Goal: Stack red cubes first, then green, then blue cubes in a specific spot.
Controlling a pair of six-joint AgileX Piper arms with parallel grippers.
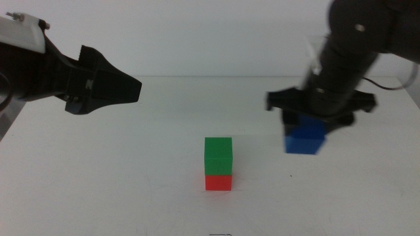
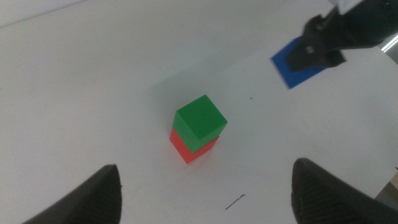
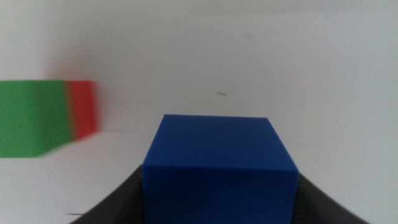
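The green cube [image 1: 218, 156] sits on top of the red cube [image 1: 218, 182] on the white table [image 1: 118, 170], near the front middle. My right gripper [image 1: 308, 128] is shut on the blue cube [image 1: 305, 139] and holds it in the air to the right of the stack. The right wrist view shows the blue cube [image 3: 219, 168] between the jaws, with the green cube [image 3: 31, 118] and red cube [image 3: 84, 109] beside it. My left gripper [image 1: 134, 90] is open and empty, up at the left. The left wrist view shows the stack [image 2: 199, 124] and the blue cube [image 2: 292, 65].
The white tabletop [image 2: 93, 81] carries nothing else. A small dark mark [image 2: 235, 201] lies on the table near the stack.
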